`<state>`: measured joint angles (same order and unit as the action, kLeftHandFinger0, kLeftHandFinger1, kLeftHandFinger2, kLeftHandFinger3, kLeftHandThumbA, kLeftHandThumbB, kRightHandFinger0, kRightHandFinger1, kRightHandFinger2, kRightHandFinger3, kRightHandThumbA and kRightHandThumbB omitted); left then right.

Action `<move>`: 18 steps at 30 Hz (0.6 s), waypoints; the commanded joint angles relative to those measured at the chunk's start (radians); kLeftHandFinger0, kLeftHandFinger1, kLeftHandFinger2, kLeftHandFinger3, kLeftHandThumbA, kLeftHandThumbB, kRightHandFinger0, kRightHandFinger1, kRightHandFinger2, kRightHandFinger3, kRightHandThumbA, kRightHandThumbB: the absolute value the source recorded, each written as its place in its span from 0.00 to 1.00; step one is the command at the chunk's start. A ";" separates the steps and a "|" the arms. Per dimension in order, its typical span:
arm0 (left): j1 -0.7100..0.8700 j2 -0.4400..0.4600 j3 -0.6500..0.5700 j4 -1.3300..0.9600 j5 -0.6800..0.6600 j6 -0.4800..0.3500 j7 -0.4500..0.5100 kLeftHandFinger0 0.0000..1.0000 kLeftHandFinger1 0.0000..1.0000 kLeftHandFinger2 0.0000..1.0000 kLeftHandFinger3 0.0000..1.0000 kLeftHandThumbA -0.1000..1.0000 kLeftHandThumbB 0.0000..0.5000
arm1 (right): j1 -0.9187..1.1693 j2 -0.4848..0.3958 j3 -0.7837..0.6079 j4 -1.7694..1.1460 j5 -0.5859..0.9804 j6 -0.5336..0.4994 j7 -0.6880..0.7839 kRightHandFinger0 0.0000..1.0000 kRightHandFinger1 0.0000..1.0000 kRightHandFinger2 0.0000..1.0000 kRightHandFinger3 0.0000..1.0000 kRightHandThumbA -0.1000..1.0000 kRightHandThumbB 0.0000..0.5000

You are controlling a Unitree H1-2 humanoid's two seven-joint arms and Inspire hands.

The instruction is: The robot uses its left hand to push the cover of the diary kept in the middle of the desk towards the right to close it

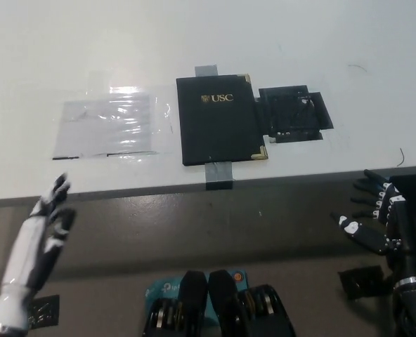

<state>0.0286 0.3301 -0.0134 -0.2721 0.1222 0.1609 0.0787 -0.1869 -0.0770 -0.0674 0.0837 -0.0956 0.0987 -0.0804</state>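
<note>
White left hand point(43, 228) sits at the lower left of the frame, its fingertips reaching up over the tabletop point(67, 42) edge; you can see its fingers spread and holding nothing. Just right of it, on the tabletop at left of centre, lies a clear plastic sheet point(113, 126), its right edge just beside the diary point(218, 119). You will find the diary in the middle of the frame, lying flat and closed, its black cover with gold lettering facing up, and grey tape strips point(218, 173) showing at its top and bottom edges. Touching its right side is a black square pad point(292, 114). At the lower right, the black right hand point(373, 217) rests below the tabletop edge, fingers apart and empty. As I judge it, the closing looks done, so your main risk is a needless second push: if you bring the left hand in low, it could catch the plastic sheet and drag it, or shove the diary against its tape and into the pad.
</note>
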 commanded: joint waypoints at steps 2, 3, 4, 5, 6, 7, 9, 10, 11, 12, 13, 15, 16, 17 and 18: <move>0.033 -0.023 0.130 0.248 -0.198 -0.325 -0.036 0.80 0.88 0.87 0.93 1.00 0.37 | -0.036 -0.013 -0.001 -0.027 0.005 -0.035 0.004 0.46 0.62 0.73 0.86 0.88 0.18; 0.033 -0.026 0.136 0.275 -0.194 -0.331 -0.034 0.80 0.88 0.88 0.93 1.00 0.39 | -0.037 -0.012 -0.001 -0.029 0.002 -0.032 0.002 0.45 0.62 0.73 0.85 0.89 0.18; 0.034 -0.025 0.140 0.286 -0.187 -0.334 -0.033 0.80 0.89 0.89 0.94 1.00 0.39 | -0.039 -0.011 0.000 -0.029 0.001 -0.030 0.001 0.45 0.61 0.72 0.85 0.89 0.18; 0.032 -0.032 0.148 0.303 -0.191 -0.331 -0.031 0.77 0.87 0.87 0.93 1.00 0.48 | -0.039 -0.016 0.005 -0.025 -0.012 -0.040 -0.002 0.45 0.61 0.72 0.85 0.89 0.16; 0.028 -0.033 0.154 0.318 -0.196 -0.329 -0.036 0.77 0.87 0.87 0.92 1.00 0.56 | -0.041 -0.015 0.003 -0.025 -0.009 -0.038 -0.002 0.45 0.62 0.72 0.85 0.89 0.14; 0.024 -0.037 0.162 0.331 -0.215 -0.330 -0.046 0.78 0.88 0.87 0.92 1.00 0.61 | -0.042 -0.010 -0.004 -0.024 0.002 -0.035 -0.004 0.45 0.62 0.73 0.85 0.87 0.15; 0.012 -0.042 0.176 0.338 -0.231 -0.322 -0.058 0.75 0.86 0.86 0.92 1.00 0.61 | -0.046 -0.006 -0.005 -0.018 0.002 -0.038 -0.008 0.46 0.63 0.74 0.86 0.87 0.16; 0.009 -0.045 0.180 0.343 -0.231 -0.324 -0.059 0.75 0.86 0.85 0.92 1.00 0.61 | -0.046 -0.007 -0.004 -0.017 0.001 -0.039 -0.007 0.46 0.63 0.74 0.86 0.88 0.16; 0.007 -0.053 0.190 0.345 -0.246 -0.315 -0.062 0.73 0.85 0.85 0.91 1.00 0.65 | -0.044 -0.006 -0.004 -0.021 0.000 -0.037 -0.008 0.46 0.63 0.74 0.86 0.88 0.16; 0.006 -0.061 0.200 0.341 -0.267 -0.306 -0.070 0.73 0.85 0.84 0.91 1.00 0.63 | -0.043 -0.005 -0.003 -0.026 0.000 -0.034 -0.008 0.45 0.63 0.74 0.86 0.88 0.16; 0.005 -0.065 0.206 0.338 -0.268 -0.299 -0.072 0.72 0.84 0.83 0.91 1.00 0.62 | -0.044 -0.006 -0.002 -0.024 -0.002 -0.038 -0.008 0.45 0.63 0.74 0.86 0.88 0.16; 0.004 -0.069 0.213 0.327 -0.268 -0.283 -0.077 0.72 0.83 0.83 0.91 1.00 0.61 | -0.044 -0.005 -0.002 -0.022 -0.006 -0.040 -0.011 0.44 0.63 0.73 0.86 0.89 0.18; -0.001 -0.068 0.216 0.327 -0.268 -0.282 -0.084 0.72 0.83 0.83 0.90 1.00 0.63 | -0.045 -0.002 -0.004 -0.019 -0.004 -0.042 -0.014 0.44 0.63 0.73 0.85 0.89 0.17; 0.000 -0.069 0.217 0.325 -0.266 -0.280 -0.085 0.72 0.84 0.83 0.90 1.00 0.66 | -0.046 -0.002 -0.004 -0.018 -0.004 -0.041 -0.015 0.43 0.62 0.73 0.85 0.89 0.19; 0.002 -0.071 0.218 0.322 -0.263 -0.277 -0.084 0.72 0.84 0.83 0.90 1.00 0.66 | -0.047 -0.003 -0.004 -0.016 -0.006 -0.039 -0.016 0.43 0.62 0.73 0.85 0.89 0.19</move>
<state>0.0450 0.2514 0.1806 0.0721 -0.0920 -0.0614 0.0239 -0.1989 -0.0768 -0.0674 0.0831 -0.0966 0.0953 -0.0820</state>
